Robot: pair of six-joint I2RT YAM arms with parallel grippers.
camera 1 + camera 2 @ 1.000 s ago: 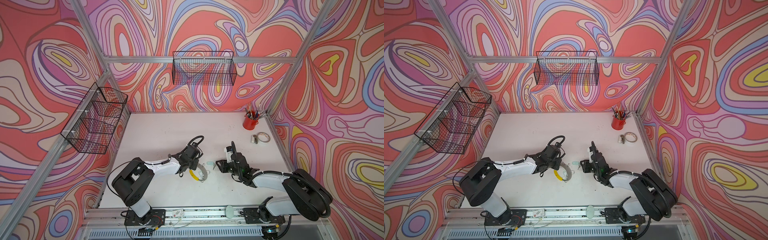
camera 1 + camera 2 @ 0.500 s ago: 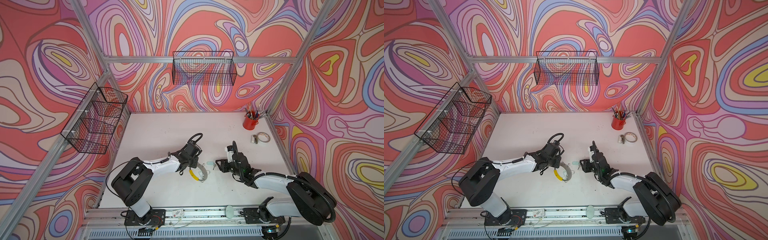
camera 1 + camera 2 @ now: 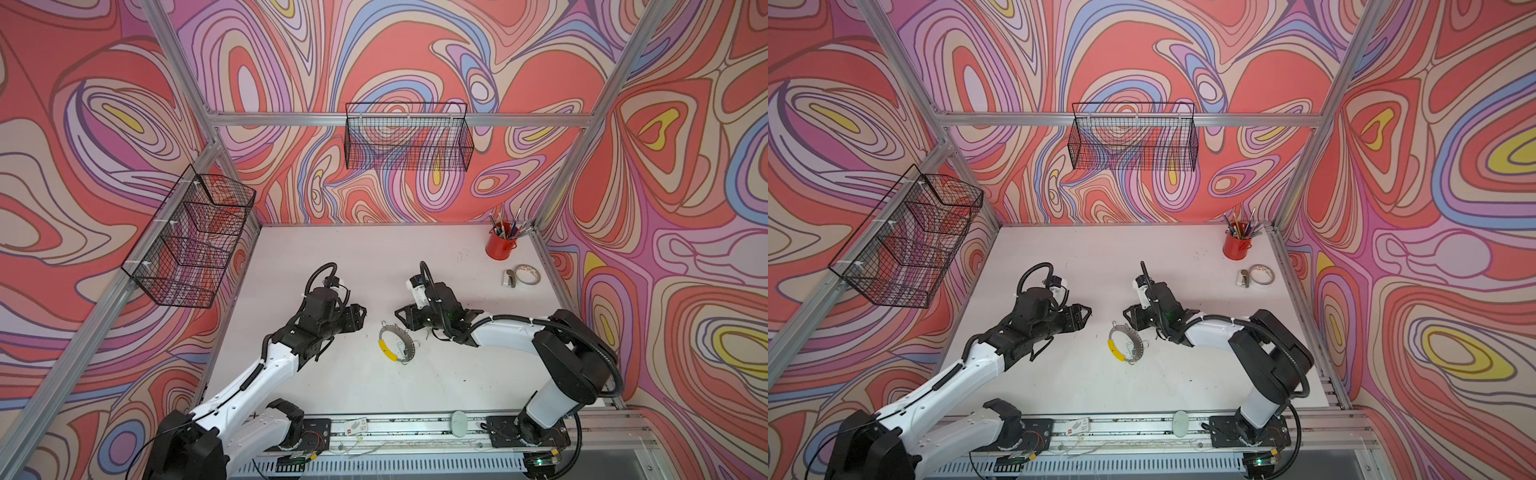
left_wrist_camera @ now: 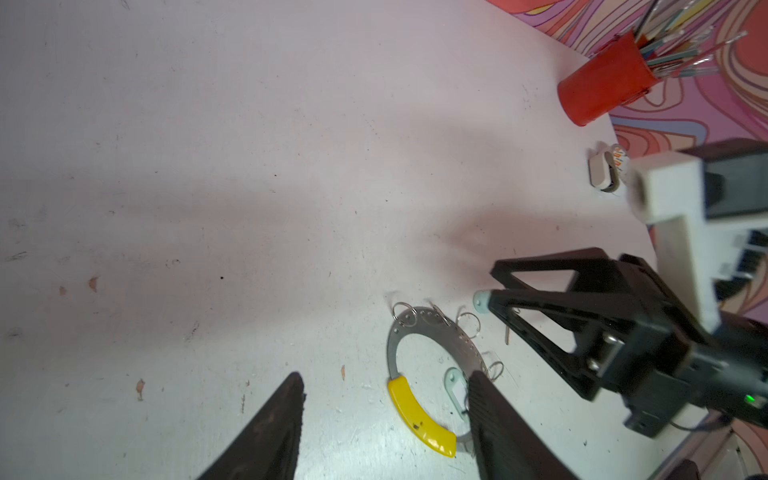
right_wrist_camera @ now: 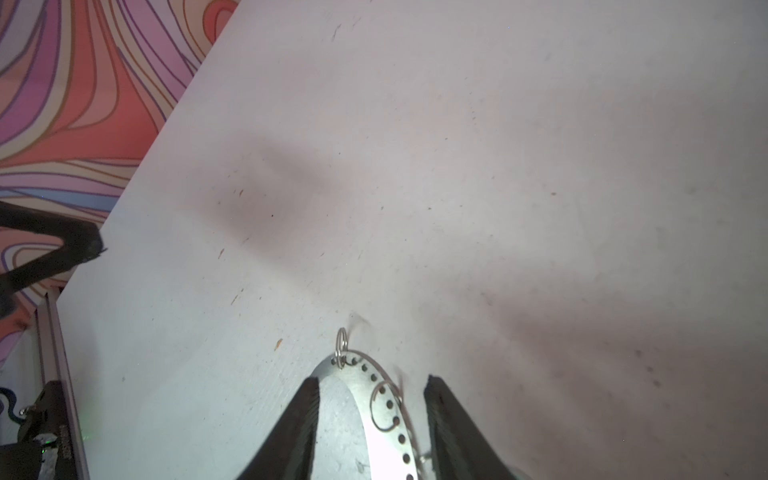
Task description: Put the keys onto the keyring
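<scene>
The keyring [image 3: 384,332] [image 3: 1114,332], a flat grey hoop with a yellow sleeve [image 4: 419,419] and small wire loops, lies on the white table between both arms. Inside the keyring [image 4: 391,345], one key's pale tag [image 4: 452,381] is partly hidden by a left finger. My left gripper [image 3: 360,318] [image 3: 1086,317] [image 4: 385,375] is open, left of the hoop and off it. My right gripper [image 3: 402,319] [image 3: 1128,316] [image 5: 372,379] is open over the hoop's far rim [image 5: 376,399]. A second pale tag end [image 4: 480,300] shows at one right fingertip; I cannot tell if it is touched.
A red cup of pens [image 3: 500,248] [image 4: 602,89] stands at the back right. A whitish tape roll [image 3: 525,276] lies near the right edge. Black wire baskets hang on the back wall [image 3: 409,143] and the left wall [image 3: 189,241].
My left gripper has opened, let go of the keyring and drawn back to the left. The keyring now lies free on the table. The right gripper has moved left to the keyring's far rim.
</scene>
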